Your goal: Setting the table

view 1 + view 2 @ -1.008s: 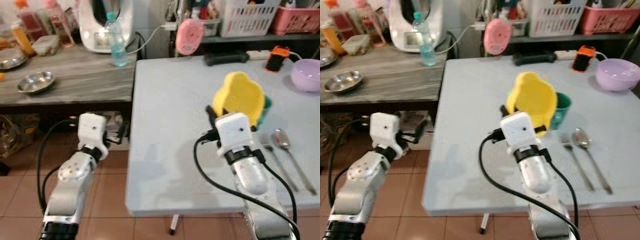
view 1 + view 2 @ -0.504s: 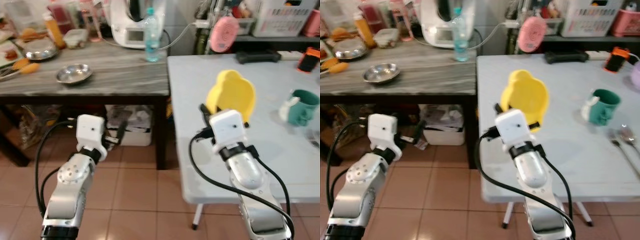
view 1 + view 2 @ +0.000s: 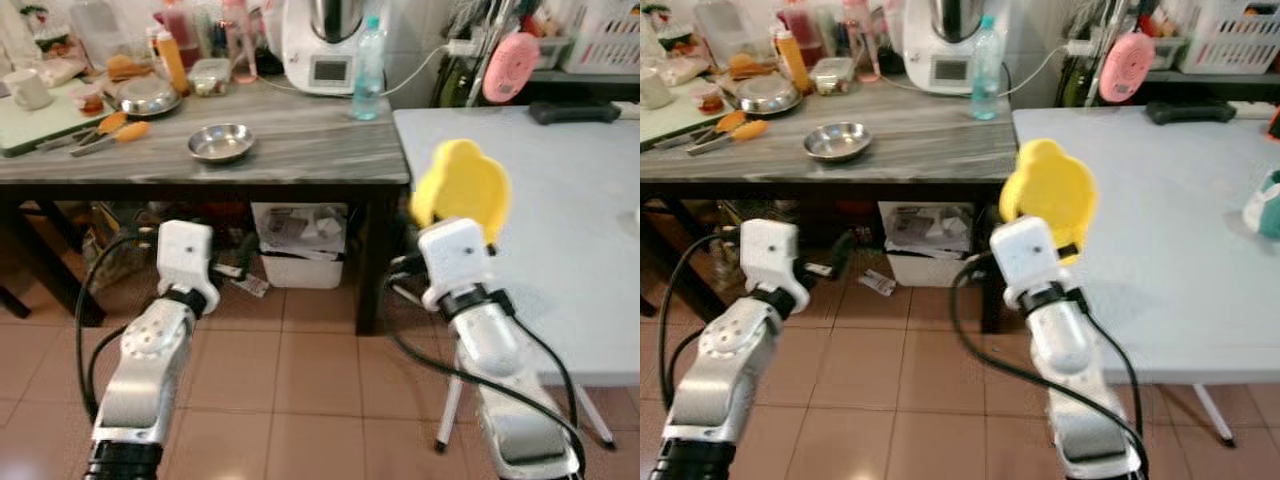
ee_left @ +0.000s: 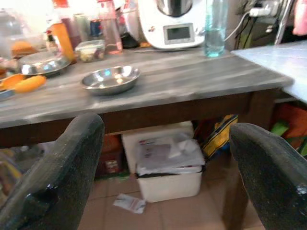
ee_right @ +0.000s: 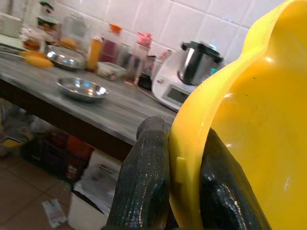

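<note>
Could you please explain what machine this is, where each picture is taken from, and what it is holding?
This is a humanoid robot with two silver arms, each ending in two black fingers. Two pictures come from cameras in its head, looking down; the other two come from cameras on its wrists. The right gripper is pinching the rim of a yellow plate, held upright near the edge of the light grey table. The left gripper is open and holds nothing, pointing towards a wooden side table carrying a steel bowl, a water bottle, a white kitchen appliance.
</note>
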Tool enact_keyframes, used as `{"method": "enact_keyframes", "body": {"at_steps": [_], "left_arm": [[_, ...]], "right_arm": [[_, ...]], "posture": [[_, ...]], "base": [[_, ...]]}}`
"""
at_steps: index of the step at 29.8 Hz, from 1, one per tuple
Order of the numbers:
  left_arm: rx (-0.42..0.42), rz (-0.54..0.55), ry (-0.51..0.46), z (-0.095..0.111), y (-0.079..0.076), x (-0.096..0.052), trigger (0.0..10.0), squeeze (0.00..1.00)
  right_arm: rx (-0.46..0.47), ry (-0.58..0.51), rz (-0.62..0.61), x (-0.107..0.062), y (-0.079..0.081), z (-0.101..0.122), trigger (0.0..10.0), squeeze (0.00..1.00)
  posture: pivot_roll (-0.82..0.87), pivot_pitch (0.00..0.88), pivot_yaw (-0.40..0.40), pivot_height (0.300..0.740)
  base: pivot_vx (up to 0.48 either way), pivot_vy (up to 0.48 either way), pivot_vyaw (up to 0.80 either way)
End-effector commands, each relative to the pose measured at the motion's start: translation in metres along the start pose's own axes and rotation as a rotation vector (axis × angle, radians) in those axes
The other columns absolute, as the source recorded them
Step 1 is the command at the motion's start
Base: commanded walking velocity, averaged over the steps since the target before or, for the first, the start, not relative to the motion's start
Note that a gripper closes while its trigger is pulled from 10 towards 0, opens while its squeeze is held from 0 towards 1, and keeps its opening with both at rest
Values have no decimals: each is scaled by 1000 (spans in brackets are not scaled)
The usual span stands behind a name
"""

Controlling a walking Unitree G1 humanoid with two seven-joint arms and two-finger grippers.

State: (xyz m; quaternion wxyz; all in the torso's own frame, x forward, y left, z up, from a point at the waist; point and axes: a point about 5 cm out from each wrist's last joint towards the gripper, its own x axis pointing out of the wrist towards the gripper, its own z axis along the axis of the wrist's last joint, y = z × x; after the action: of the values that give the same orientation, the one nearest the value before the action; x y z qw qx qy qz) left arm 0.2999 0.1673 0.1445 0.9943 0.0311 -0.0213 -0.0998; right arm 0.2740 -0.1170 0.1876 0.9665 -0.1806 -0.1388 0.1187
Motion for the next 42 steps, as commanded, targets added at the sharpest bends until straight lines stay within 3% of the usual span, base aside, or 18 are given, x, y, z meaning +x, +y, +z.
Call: {"method": "enact_keyframes", "body": {"at_steps": [1, 7, 14, 19, 24, 31, 42], "left_arm": [[-2, -19, 4, 0, -6, 3, 10000, 0], [-7, -22, -6, -2, -10, 3, 10000, 0], [-45, -11, -20, -6, -18, -1, 10000, 0], [-70, 8, -16, -13, -24, -5, 10000, 0], [-95, 16, 1, -18, -27, -6, 10000, 0], [-120, -68, 6, -17, -32, -8, 10000, 0], [-136, -160, -22, -8, -37, -6, 10000, 0]], "right_arm": [[-9, -3, -24, -1, -8, 0, 10000, 0], [-8, 29, -2, -3, -8, -6, 10000, 0], [-14, 84, 44, -7, -6, -15, 10000, 0], [-26, 134, 31, -11, -16, -22, 10000, 0], [12, 187, -5, -16, -23, -29, 10000, 0], [-49, 280, 57, -26, -21, -44, 10000, 0], [-44, 264, 1, -30, -24, -41, 10000, 0]], "posture": [[-59, 27, 43, 740], [-71, 15, 27, 740], [-87, 14, -30, 740], [-113, 20, -71, 740], [-115, 20, -68, 740], [-118, 26, -28, 740], [-121, 36, 8, 740]], "base": [[0, 480, 0], [0, 480, 0], [0, 0, 0], [0, 0, 0], [0, 0, 0], [0, 0, 0], [208, 0, 0]]}}
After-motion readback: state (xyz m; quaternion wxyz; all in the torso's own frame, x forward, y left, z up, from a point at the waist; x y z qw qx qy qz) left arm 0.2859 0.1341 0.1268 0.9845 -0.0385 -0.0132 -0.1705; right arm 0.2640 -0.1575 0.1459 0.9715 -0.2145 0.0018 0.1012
